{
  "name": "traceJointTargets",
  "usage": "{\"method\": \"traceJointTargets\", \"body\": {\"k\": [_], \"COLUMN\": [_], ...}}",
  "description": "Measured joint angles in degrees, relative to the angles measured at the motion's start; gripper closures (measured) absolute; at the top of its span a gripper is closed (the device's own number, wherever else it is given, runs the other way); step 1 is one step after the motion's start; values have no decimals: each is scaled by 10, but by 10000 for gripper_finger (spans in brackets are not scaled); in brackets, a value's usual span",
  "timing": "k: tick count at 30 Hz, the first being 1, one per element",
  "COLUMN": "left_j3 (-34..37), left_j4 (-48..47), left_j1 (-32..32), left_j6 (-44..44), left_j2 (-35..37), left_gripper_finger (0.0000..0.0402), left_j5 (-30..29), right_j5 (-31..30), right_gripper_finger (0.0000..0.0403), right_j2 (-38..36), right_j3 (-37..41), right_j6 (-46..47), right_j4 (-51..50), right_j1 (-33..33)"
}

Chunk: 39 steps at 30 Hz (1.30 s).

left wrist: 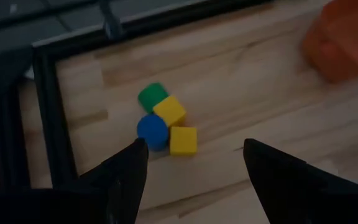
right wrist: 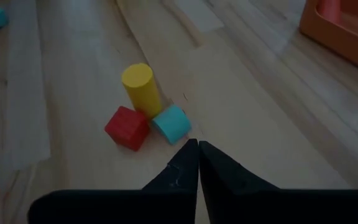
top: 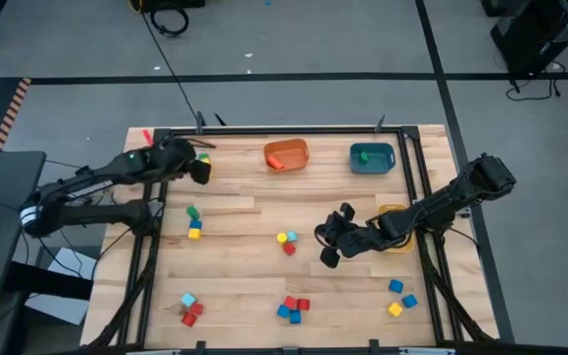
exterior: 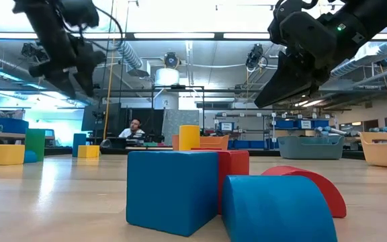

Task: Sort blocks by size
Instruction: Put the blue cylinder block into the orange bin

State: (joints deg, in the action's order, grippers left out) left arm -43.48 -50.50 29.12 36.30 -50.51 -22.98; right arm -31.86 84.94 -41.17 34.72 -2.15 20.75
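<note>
Wooden table point(top: 245, 286), framed in dark rails; blocks are scattered on it in small groups. Left gripper point(top: 201, 170): raised near the far left corner, jaws spread wide, nothing held; seen past its fingers point(left wrist: 129, 171), a cluster of a green cylinder point(left wrist: 151, 96), two yellow cubes point(left wrist: 169, 111) and a blue cylinder point(left wrist: 152, 129), all touching. Right gripper point(top: 327, 245): held over the table's middle right, jaws pressed together, nothing pinched; just ahead of its tips lie a yellow cylinder point(right wrist: 140, 87), a red cube point(right wrist: 127, 127) and a light-blue block point(right wrist: 171, 123), touching one another. Further groups: red and blue blocks at the near edge centre point(top: 292, 308); red and light-blue at near left point(top: 189, 308); blue and yellow at near right point(top: 400, 297). Bins along the far edge: orange bin point(top: 286, 155), teal bin point(top: 372, 158) with a green piece inside; a yellow bin point(top: 396, 212) is largely hidden under the right arm. A person point(exterior: 134, 128) is seated in the room beyond.
</note>
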Motion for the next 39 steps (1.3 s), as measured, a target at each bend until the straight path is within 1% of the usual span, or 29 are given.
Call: {"method": "traceJointTargets", "body": {"k": [6,8,11,13,15,17,25,33,39], "left_j3": [0,0,0,0,0,0,0,0,0], "left_j4": [11,12,18,37,61,78,90,90,91], "left_j1": [87,110,135,149,160,167,193,197,197], "left_j6": [-45,-59,-63,-77,-92,-98,-102,-105,-105], "left_j2": [-80,-103,-132,-149,-161,-175,-218,-240,-243], "left_gripper_finger": [131,131,131,131,131,131,131,131,137], "left_j5": [47,51,54,72,102,116,118,122,122], "right_j5": [0,0,0,0,1,1,1,1,1], "right_gripper_finger": [390,392,387,378,373,372,391,371,384], "right_j2": [0,0,0,0,0,0,0,0,0], "right_j3": [0,0,0,0,0,0,0,0,0], "right_j6": [-4,-4,-4,-4,-4,-4,-14,-15,-15], "right_j4": [0,0,0,0,0,-1,-1,-1,-1], "right_j1": [0,0,0,0,0,0,0,0,0]}}
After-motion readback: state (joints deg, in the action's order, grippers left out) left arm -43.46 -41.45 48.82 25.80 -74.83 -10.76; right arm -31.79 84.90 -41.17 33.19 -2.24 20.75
